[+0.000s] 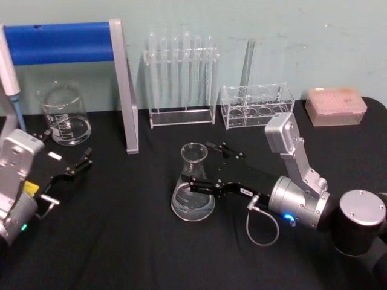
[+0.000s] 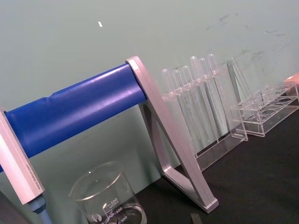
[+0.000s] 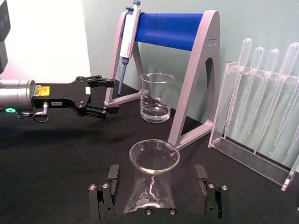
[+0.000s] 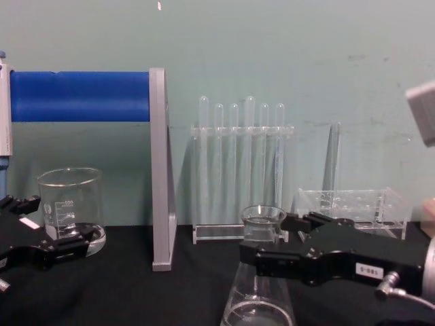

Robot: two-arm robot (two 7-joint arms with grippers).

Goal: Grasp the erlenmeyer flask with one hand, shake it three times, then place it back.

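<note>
The erlenmeyer flask [image 1: 192, 202] stands upright on the black table, clear glass with a little liquid at its base. My right gripper [image 1: 199, 168] reaches in from the right at neck height, open, one finger on each side of the glass. In the right wrist view the flask [image 3: 154, 156] sits between the two fingers [image 3: 108, 186] with a gap on each side. From the chest view the right gripper [image 4: 266, 238] straddles the flask [image 4: 258, 299] below its rim. My left gripper [image 1: 66, 169] rests open at the table's left, close to the beaker.
A glass beaker [image 1: 63, 115] stands at back left, under a blue-barred pipette stand [image 1: 66, 42] with a pipette [image 1: 9, 72] hanging on it. Behind the flask are a test-tube rack [image 1: 181, 78], a second clear rack [image 1: 257, 106] and a pink tip box [image 1: 335, 106].
</note>
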